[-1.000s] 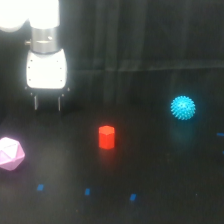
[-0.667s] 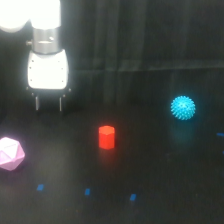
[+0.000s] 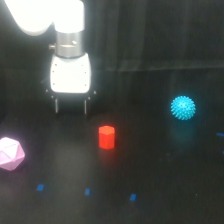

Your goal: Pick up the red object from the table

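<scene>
Fingertips of my white claw [image 3: 70,106] hang spread apart and empty above the black matte table [image 3: 165,170], with the small bright red block [image 3: 106,137] standing on that surface lower in the frame and toward the exterior view's right, clearly apart from me. My thin dark fingers [image 3: 56,105] blur into the black backdrop, so their tips are hard to trace, and my white arm runs out of the top edge. I point straight down, wrist vertical.

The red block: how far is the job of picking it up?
Nothing is done yet: the red block stands untouched on the black table. The gripper hangs open, up and toward the exterior view's left of it, holding nothing. Aligning, descending, grasping and lifting remain.
</scene>
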Tool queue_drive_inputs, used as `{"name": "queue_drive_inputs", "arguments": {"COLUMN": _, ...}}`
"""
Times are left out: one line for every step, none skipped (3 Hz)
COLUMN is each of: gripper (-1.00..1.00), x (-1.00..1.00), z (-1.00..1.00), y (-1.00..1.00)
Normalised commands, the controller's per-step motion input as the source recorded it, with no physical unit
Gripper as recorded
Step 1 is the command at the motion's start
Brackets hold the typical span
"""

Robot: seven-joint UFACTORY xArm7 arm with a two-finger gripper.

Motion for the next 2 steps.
{"name": "queue_drive_inputs", "arguments": {"gripper": 0.81, "x": 1.00, "z": -0.35, "y": -0.40}}
{"name": "queue_drive_inputs", "arguments": {"gripper": 0.91, "x": 0.98, "z": -0.40, "y": -0.72}}
